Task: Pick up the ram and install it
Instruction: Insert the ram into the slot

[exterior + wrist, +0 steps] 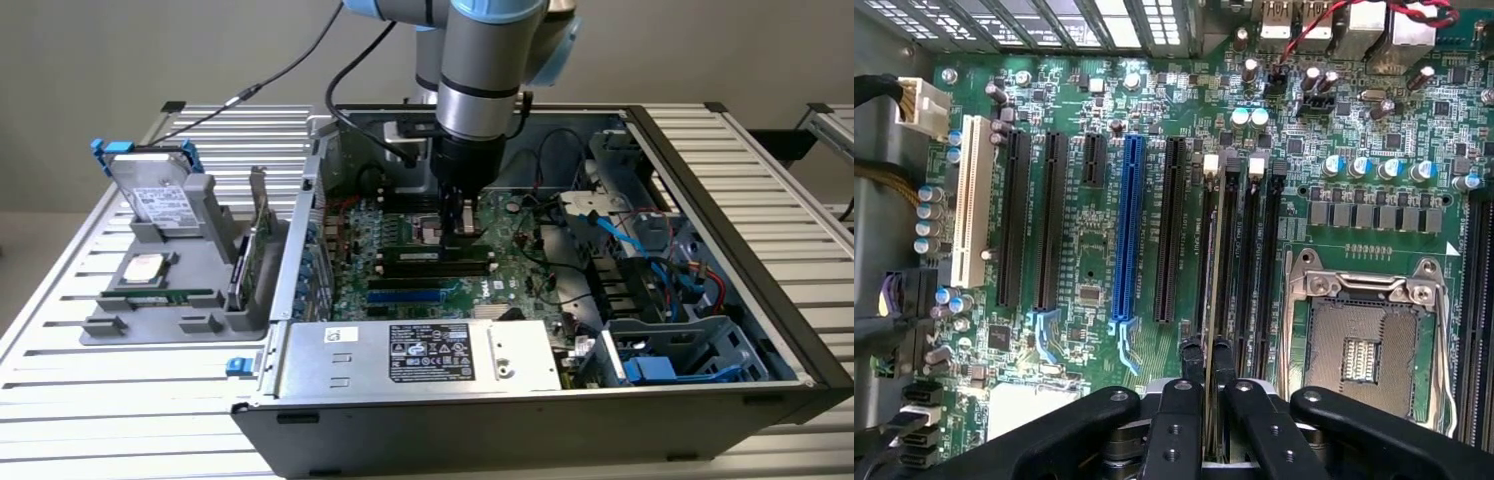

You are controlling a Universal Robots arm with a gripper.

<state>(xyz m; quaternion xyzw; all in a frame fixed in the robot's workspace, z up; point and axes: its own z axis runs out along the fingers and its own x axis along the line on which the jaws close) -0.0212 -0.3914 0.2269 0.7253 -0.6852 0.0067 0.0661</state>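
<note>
The tool (pixel 1211 395) is closed narrowly on the ram (pixel 1212 290), a thin green stick seen edge-on and held upright. It sits inside the open computer case (pixel 534 400), lined up along a black memory slot (pixel 1230 260) on the motherboard (pixel 1104 250), beside the empty processor socket (pixel 1361 350).

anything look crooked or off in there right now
Nothing stands out. The ram is held edge-on in the gripper, running parallel with the black memory slots, not skewed. The processor socket beside them is empty.
</note>
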